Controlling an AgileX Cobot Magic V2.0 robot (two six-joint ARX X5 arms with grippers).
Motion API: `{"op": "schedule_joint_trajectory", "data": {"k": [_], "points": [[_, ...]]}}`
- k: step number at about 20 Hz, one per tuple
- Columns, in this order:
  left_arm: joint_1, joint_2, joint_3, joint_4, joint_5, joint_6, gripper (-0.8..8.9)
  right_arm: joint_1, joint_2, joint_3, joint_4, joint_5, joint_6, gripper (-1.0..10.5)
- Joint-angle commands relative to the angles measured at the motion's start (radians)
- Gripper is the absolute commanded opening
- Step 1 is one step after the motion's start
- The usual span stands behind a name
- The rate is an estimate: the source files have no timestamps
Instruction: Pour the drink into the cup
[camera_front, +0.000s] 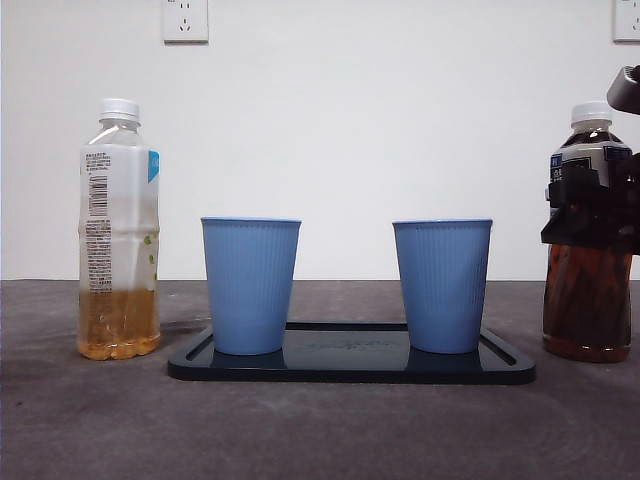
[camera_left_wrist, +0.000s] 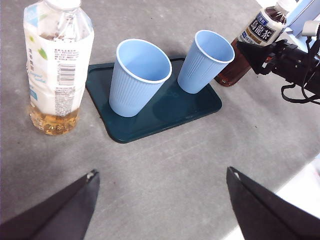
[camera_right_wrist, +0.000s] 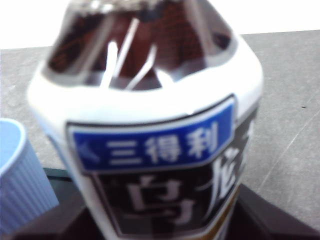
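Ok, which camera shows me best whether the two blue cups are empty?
Left wrist view: it looks down into both blue cups, and both look empty. Front view shows only their sides; right wrist view catches just one cup's edge beside the dark tea bottle.

Wall sockets, grey table.

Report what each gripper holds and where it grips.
The right gripper is at the dark tea bottle's labelled middle; a closed grip cannot be confirmed. The left gripper holds nothing.

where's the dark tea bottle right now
In the front view the dark tea bottle stands on the table at far right, just beyond the tray, with the right hand around its middle.
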Motion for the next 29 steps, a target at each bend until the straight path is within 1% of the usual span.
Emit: {"op": "schedule_joint_trajectory", "data": {"k": [1, 2, 4, 6, 8, 11, 14, 16, 18, 20, 23, 25, 28, 29], "points": [[-0.003, 0.005, 0.019, 0.013, 0.001, 0.02, 4.09, 0.003, 0.008, 0.014, 0.011, -0.003, -0.002, 1.7], [-0.003, 0.005, 0.019, 0.013, 0.001, 0.02, 4.09, 0.003, -0.002, 0.014, 0.009, -0.004, -0.002, 1.4], [-0.003, 0.005, 0.019, 0.013, 0.001, 0.02, 4.09, 0.003, -0.043, 0.014, -0.003, -0.003, -0.003, 1.3], [-0.003, 0.005, 0.019, 0.014, 0.001, 0.02, 4.09, 0.003, -0.106, 0.027, -0.075, -0.002, -0.005, 1.3], [-0.003, 0.005, 0.019, 0.014, 0.0, 0.023, 4.09, 0.003, -0.179, 0.066, -0.229, -0.001, -0.044, 1.3], [-0.003, 0.005, 0.019, 0.016, 0.0, 0.023, 4.09, 0.004, -0.279, 0.183, -0.515, 0.026, -0.131, 1.3], [-0.003, 0.005, 0.019, 0.018, 0.0, 0.023, 4.09, 0.007, -0.326, 0.362, -0.828, 0.058, -0.278, 1.3], [-0.003, 0.005, 0.019, 0.018, 0.0, 0.024, 4.09, 0.017, -0.328, 0.479, -1.007, 0.077, -0.389, 0.9], [-0.003, 0.005, 0.019, 0.018, 0.0, 0.023, 4.09, 0.033, -0.326, 0.576, -1.139, 0.107, -0.491, 0.7], [-0.003, 0.005, 0.019, 0.018, 0.0, 0.023, 4.09, 0.055, -0.327, 0.65, -1.225, 0.155, -0.569, 0.7], [-0.003, 0.005, 0.019, 0.018, 0.0, 0.023, 4.09, 0.092, -0.324, 0.719, -1.311, 0.238, -0.666, 0.7], [-0.003, 0.005, 0.019, 0.018, 0.0, 0.023, 4.09, 0.128, -0.312, 0.751, -1.365, 0.313, -0.741, 0.7], [-0.013, 0.005, 0.019, 0.017, 0.0, 0.023, 4.09, 0.203, -0.277, 0.763, -1.428, 0.462, -0.879, 0.7], [-0.017, 0.005, 0.019, 0.017, 0.0, 0.023, 4.09, 0.227, -0.264, 0.763, -1.438, 0.504, -0.909, 0.6]]}}
